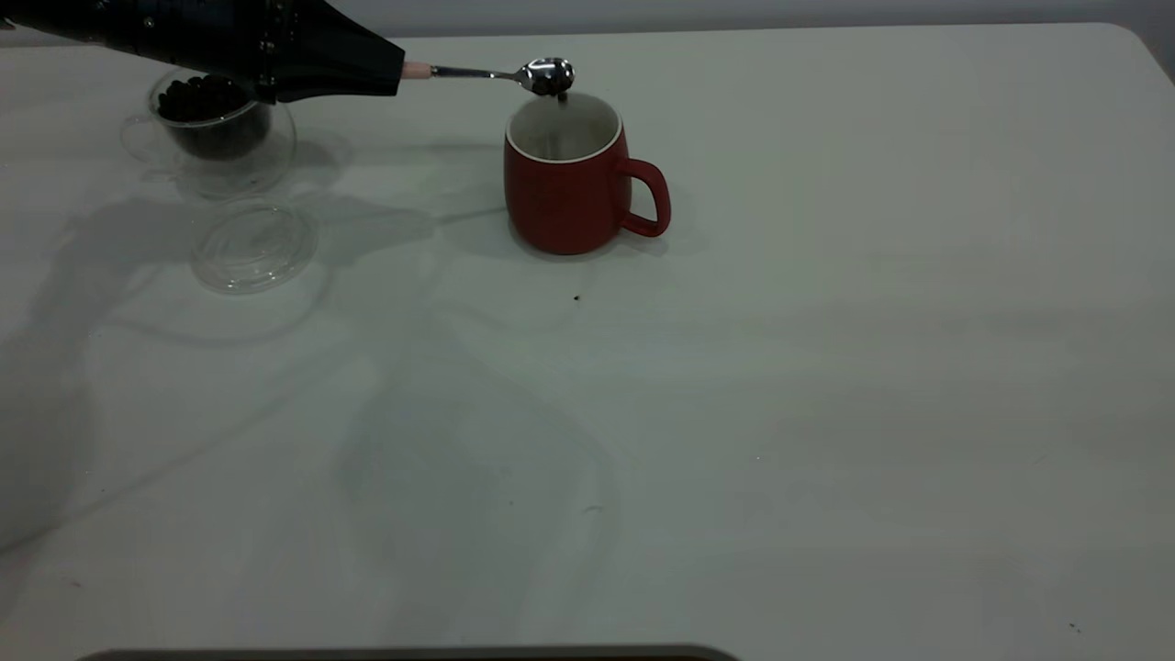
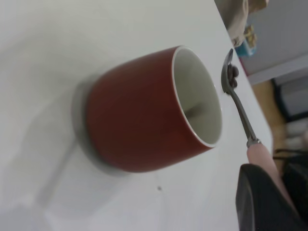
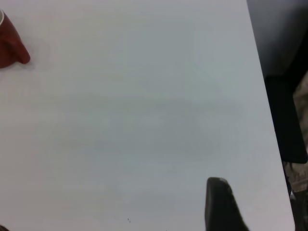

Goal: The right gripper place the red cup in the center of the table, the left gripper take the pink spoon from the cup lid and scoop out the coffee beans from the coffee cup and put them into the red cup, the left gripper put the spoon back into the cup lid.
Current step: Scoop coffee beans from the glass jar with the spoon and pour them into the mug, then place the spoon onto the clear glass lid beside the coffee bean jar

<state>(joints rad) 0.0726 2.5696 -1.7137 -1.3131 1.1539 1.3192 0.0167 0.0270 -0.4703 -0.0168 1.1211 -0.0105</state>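
Note:
My left gripper (image 1: 397, 77) is shut on the pale handle of the pink spoon (image 1: 477, 72) and holds it level above the table (image 1: 826, 367). The spoon's silver bowl (image 1: 548, 75) hangs over the far rim of the red cup (image 1: 565, 188) with a few coffee beans (image 2: 233, 76) in it. One dark bean shows just under the bowl, above the cup's mouth. The coffee cup (image 1: 220, 138), holding dark beans (image 1: 197, 96), stands at the far left, partly behind my arm. The cup lid (image 1: 254, 246) lies bare in front of it. In the right wrist view one finger (image 3: 219, 202) shows over bare table.
A tiny dark speck (image 1: 576, 297) lies on the table in front of the red cup. The red cup's handle (image 3: 12, 48) shows at the edge of the right wrist view, far from that gripper. The table's edge (image 3: 269, 120) runs beside the right gripper.

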